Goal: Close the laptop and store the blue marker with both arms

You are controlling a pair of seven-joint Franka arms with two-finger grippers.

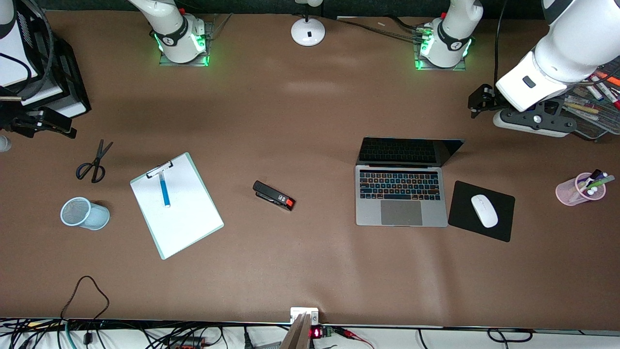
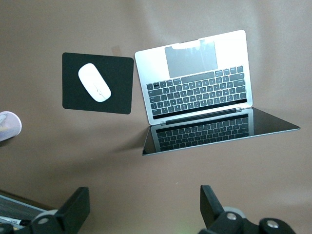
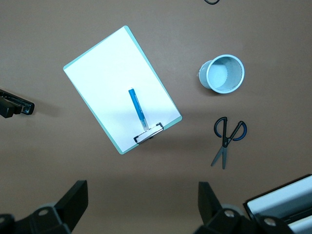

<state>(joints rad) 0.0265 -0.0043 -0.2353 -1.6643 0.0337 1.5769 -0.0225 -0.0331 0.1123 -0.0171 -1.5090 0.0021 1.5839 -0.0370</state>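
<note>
The silver-grey laptop stands open toward the left arm's end of the table, its dark screen tilted far back; the left wrist view shows the laptop too. The blue marker lies on a white clipboard toward the right arm's end, and the marker also shows in the right wrist view. My left gripper hangs open high over bare table, between the laptop and its base. My right gripper hangs open high over bare table beside the clipboard. Both are empty.
A black stapler lies mid-table. A pale-blue mesh cup and black scissors lie beside the clipboard. A white mouse rests on a black mouse pad. A pink cup of markers and a wire tray are at the left arm's end.
</note>
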